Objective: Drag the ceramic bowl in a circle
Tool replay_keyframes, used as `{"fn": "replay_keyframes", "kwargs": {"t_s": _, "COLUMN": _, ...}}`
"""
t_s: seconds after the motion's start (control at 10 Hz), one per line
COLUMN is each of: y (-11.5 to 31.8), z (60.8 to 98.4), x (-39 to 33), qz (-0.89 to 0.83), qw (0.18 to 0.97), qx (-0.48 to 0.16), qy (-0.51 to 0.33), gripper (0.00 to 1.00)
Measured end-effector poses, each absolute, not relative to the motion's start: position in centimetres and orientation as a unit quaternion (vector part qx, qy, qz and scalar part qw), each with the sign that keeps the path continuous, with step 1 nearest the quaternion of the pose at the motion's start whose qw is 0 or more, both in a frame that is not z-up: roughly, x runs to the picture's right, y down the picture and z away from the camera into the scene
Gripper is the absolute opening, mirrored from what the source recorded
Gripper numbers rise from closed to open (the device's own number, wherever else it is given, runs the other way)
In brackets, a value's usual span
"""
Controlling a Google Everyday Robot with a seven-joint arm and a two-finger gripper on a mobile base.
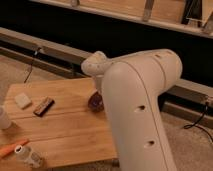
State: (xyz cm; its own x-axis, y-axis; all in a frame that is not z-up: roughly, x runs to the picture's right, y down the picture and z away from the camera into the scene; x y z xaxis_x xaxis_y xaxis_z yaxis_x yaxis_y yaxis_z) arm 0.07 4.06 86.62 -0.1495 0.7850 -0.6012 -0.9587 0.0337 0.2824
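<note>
the gripper (98, 91) hangs below the wrist of the white arm (135, 110) right at the ceramic bowl (94, 103), its grip hidden so i cannot tell wide or closed, the bowl sitting near the right edge of the wooden table (65, 127), with a dark bar (44, 106) and a pale block (22, 100) well to its left.

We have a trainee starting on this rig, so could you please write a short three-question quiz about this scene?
1. True or false: the ceramic bowl is partly hidden by the robot arm.
2. Which lies nearest the dark bar? A) the white block B) the bottle C) the ceramic bowl
3. Fill in: the gripper is mostly hidden behind the ____, by the bowl.
Key: 1 true; 2 A; 3 arm.
</note>
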Motion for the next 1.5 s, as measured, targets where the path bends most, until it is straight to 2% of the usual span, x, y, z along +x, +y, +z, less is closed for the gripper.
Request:
{"fn": "replay_keyframes", "kwargs": {"t_s": 0.3, "y": 3.2, "z": 88.3, "x": -5.4, "qz": 0.663, "qw": 0.661, "qx": -0.142, "qy": 0.323, "gripper": 0.17}}
{"fn": "replay_keyframes", "kwargs": {"t_s": 0.8, "y": 4.8, "z": 89.2, "x": -16.2, "qz": 0.602, "qw": 0.721, "qx": -0.181, "qy": 0.292, "gripper": 0.17}}
{"fn": "replay_keyframes", "kwargs": {"t_s": 1.0, "y": 6.3, "z": 87.4, "x": -21.5, "qz": 0.561, "qw": 0.758, "qx": -0.209, "qy": 0.26, "gripper": 0.17}}
{"fn": "replay_keyframes", "kwargs": {"t_s": 1.2, "y": 8.1, "z": 85.0, "x": -23.7, "qz": 0.527, "qw": 0.782, "qx": -0.232, "qy": 0.239, "gripper": 0.17}}
{"fn": "replay_keyframes", "kwargs": {"t_s": 1.5, "y": 12.3, "z": 80.9, "x": -22.6, "qz": 0.483, "qw": 0.802, "qx": -0.264, "qy": 0.233, "gripper": 0.17}}
